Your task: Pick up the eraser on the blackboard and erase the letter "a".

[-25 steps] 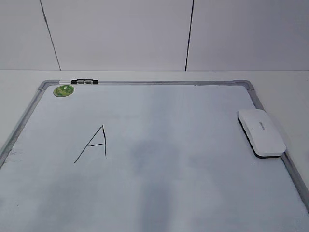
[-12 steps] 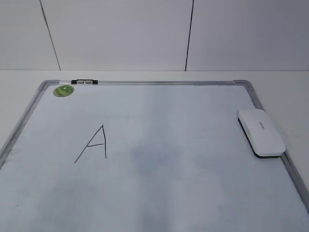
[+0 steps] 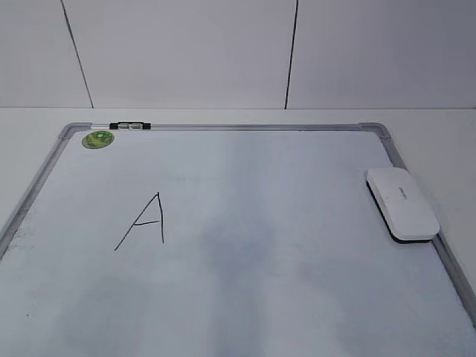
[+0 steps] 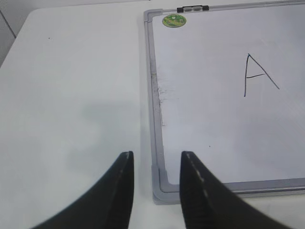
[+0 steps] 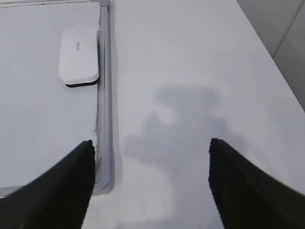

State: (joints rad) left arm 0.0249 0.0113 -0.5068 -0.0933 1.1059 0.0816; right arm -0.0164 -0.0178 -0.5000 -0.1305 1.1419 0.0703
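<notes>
On table: board [image 3: 245, 223] lying flat, white tabletop, pale panelled wall behind
Eraser [image 3: 402, 203]: by board's right frame, untouched
Letter [image 3: 143, 222]: angular "A", left half
Left gripper [image 4: 156, 179]: parted slightly, above board's corner
Right gripper [image 5: 150, 179]: spread wide, above table

White eraser [image 3: 402, 203] with a thin black underside; white blackboard [image 3: 297, 223] smudged grey, framed in silver-grey; black capital "A" [image 3: 143, 222]; green round sticker [image 3: 98, 138]; black-and-white marker [image 3: 129, 126]; black gripper fingers [image 4: 119, 191].
</notes>
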